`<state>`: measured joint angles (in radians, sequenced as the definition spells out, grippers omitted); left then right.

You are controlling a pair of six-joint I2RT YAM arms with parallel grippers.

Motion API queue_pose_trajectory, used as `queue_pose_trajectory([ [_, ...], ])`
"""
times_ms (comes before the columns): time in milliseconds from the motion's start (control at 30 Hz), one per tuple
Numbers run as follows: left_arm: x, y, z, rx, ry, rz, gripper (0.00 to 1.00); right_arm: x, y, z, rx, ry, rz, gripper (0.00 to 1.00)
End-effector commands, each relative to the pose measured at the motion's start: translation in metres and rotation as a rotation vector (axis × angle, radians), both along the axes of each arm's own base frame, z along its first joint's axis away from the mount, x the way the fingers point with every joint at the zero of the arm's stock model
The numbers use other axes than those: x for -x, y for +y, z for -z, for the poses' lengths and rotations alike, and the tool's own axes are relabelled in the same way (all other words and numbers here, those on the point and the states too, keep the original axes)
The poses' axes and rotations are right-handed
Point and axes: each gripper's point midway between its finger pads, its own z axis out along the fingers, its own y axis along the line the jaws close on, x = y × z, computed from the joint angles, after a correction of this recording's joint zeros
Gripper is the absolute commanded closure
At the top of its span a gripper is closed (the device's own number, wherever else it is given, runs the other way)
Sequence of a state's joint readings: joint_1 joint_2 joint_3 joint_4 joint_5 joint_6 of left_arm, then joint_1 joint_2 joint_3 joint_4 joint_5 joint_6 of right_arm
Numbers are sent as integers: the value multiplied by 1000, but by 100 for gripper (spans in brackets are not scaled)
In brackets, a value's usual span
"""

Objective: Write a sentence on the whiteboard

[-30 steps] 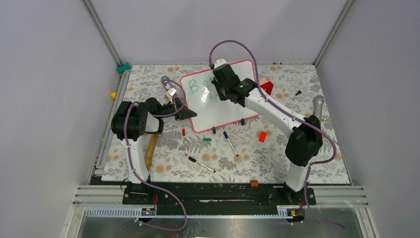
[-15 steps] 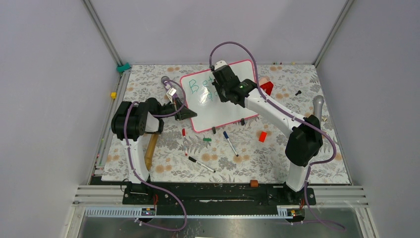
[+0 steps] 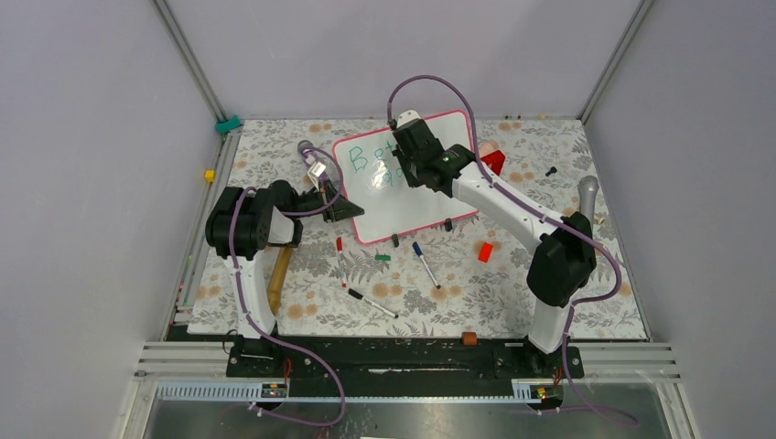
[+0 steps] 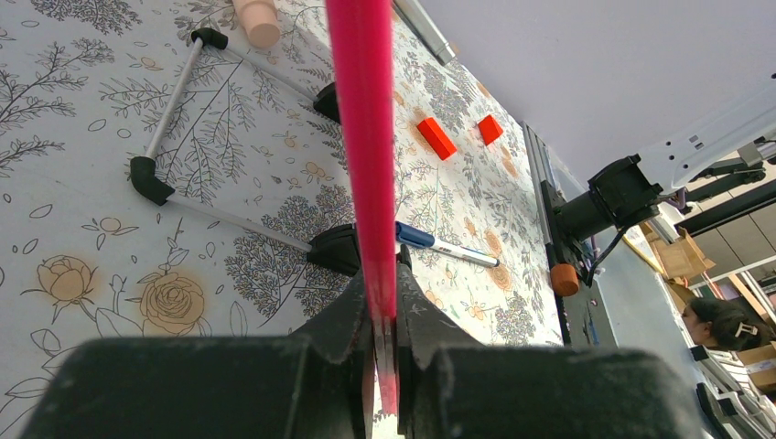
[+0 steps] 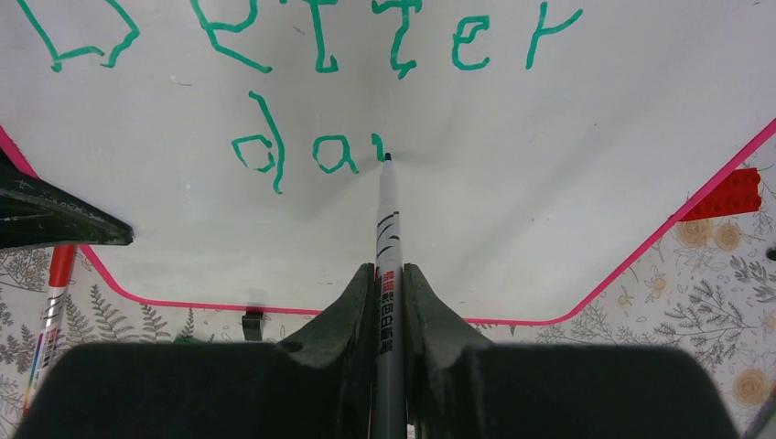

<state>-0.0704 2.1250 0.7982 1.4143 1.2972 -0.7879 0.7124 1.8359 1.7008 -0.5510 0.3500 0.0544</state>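
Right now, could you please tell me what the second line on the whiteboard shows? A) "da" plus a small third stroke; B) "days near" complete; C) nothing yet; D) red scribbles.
A: on the whiteboard, the sentence reads "Better" over "da", with the marker tip at a small third stroke.

Floral cloth (image 3: 512, 293) bearing three loose markers: red-capped (image 3: 341, 261), blue-capped (image 3: 425, 264), black-capped (image 3: 372, 303). Orange block (image 3: 485, 251) lies right of them; wooden handle (image 3: 279, 277) left.

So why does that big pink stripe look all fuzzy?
Left wrist view: it is the edge of the whiteboard, gripped by the left claw right by the lens, so it blurs; right wrist view: the green writing is sharp, the right claw soft.
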Motion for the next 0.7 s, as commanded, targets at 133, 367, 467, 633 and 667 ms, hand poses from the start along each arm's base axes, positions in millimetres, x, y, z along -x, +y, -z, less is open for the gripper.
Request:
queue_pose_trajectory([
  [133,26,-6,11,-22,-100,150,100,-16,-4,-13,-6,-41,44,100],
  [367,26,-6,11,-22,-100,150,100,-21,-3,-18,-10,-51,43,100],
  [467,26,-6,11,-22,-100,151,100,-22,-2,-19,-11,-54,43,100],
  [633,26,-6,11,-22,-101,150,100,-22,-3,-20,-8,-53,41,100],
  [667,26,-6,11,-22,-98,151,100,-22,-3,-19,-8,-51,42,100],
])
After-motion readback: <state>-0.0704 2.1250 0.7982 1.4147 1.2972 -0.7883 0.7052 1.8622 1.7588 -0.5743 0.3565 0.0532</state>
